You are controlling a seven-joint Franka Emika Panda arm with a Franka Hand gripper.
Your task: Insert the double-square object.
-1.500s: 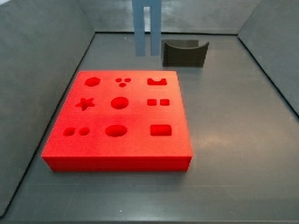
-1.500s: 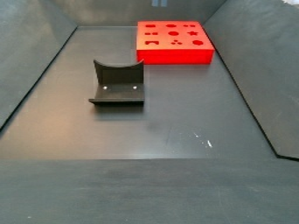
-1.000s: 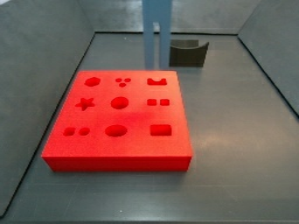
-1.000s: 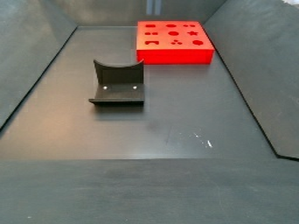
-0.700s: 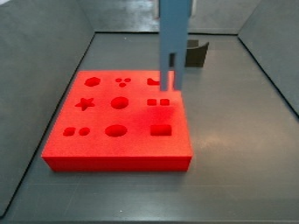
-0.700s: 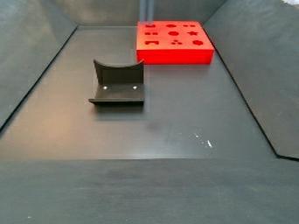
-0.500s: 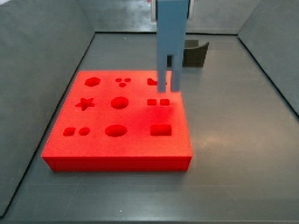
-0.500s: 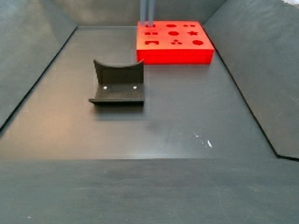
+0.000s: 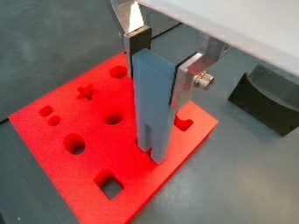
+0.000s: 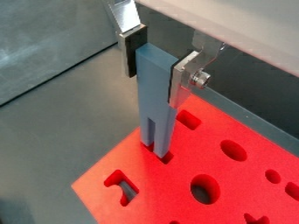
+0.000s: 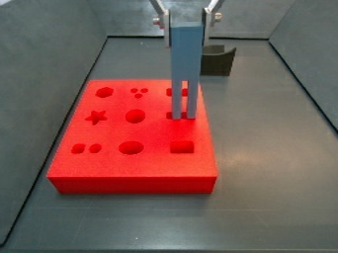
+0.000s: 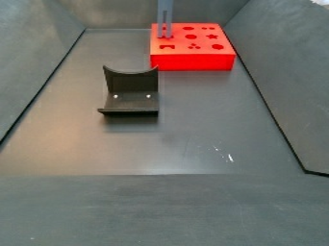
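Note:
The double-square object (image 11: pixel 187 64) is a tall blue-grey slab held upright over the red block (image 11: pixel 126 143). My gripper (image 11: pixel 185 10) is shut on its upper end, at the top edge of this side view. The two prongs reach the block's top at the pair of small square holes (image 11: pixel 181 117); how deep they sit I cannot tell. Both wrist views show the slab (image 9: pixel 155 101) (image 10: pixel 156 101) clamped between the silver fingers (image 9: pixel 191 73) (image 10: pixel 186 74) of the gripper (image 9: pixel 163 59) (image 10: pixel 160 63) above the block (image 9: pixel 70 122) (image 10: pixel 233 179). The slab (image 12: pixel 164 21) shows as a thin strip in a side view.
A dark grey curved holder (image 11: pixel 218 59) stands behind the red block (image 12: pixel 193 48), apart from it; it also shows in a side view (image 12: pixel 129 91) and a wrist view (image 9: pixel 268 101). The block has several other shaped holes. Grey walls ring the floor.
The gripper lowered the slab to the block. The prongs now meet the square holes, and the gripper shows at the frame's top.

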